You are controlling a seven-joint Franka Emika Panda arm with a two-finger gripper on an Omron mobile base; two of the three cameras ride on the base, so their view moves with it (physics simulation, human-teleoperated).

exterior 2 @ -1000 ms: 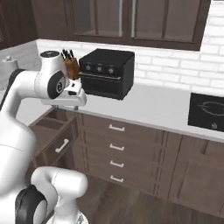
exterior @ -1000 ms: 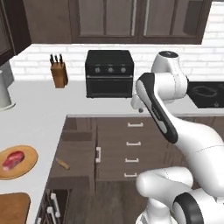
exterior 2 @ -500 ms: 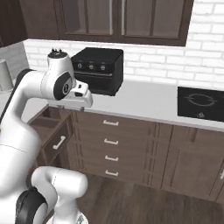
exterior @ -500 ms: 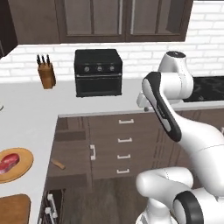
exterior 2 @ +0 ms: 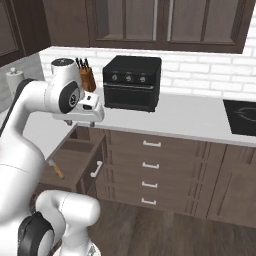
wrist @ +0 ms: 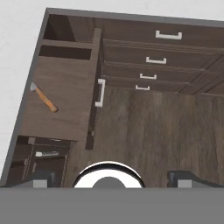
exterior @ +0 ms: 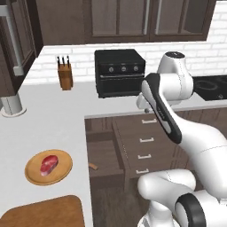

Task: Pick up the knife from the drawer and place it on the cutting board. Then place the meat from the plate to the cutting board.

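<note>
Grey-white counter wraps the corner in the left base view, carrying the plate (exterior: 48, 166) with the meat (exterior: 48, 163) on it and, nearer the bottom edge, the bare cutting board (exterior: 44, 214). The drawer (exterior: 105, 160) stands pulled out, a knife (exterior: 92, 166) handle just showing past the counter edge. You should bring the hand down over that handle before closing.

Right base view puts the gripper (exterior 2: 79, 123) high above the open drawer, well apart from the knife; I cannot tell from here how its jaws stand.

Hand view looks straight down into the drawer and shows the knife, orange-brown handle and only the start of the pale blade, lying diagonally. The fingertips (wrist: 43, 179) sit wide apart, holding nothing. Align them across the handle.
</note>
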